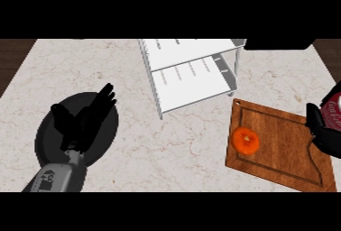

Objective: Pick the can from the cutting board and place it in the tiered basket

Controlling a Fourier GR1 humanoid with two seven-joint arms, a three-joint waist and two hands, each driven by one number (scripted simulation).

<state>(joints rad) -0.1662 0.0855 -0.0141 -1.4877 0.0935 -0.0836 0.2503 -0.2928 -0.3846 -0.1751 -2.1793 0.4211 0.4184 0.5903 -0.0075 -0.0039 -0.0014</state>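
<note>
At the right edge of the head view my right hand (322, 131) is curled round a red can (333, 104), held above the right side of the wooden cutting board (279, 158). Only part of the can shows; the rest is cut off by the edge. The white tiered basket (193, 67) stands at the back centre, to the left of the board's far corner. My left hand (86, 119) rests open at the left, fingers pointing up, over a dark round plate (50, 151).
An orange round fruit (246, 140) lies on the left part of the cutting board. A black object (279, 43) sits at the back right behind the basket. Bare marble counter (173, 149) lies between the plate and the board.
</note>
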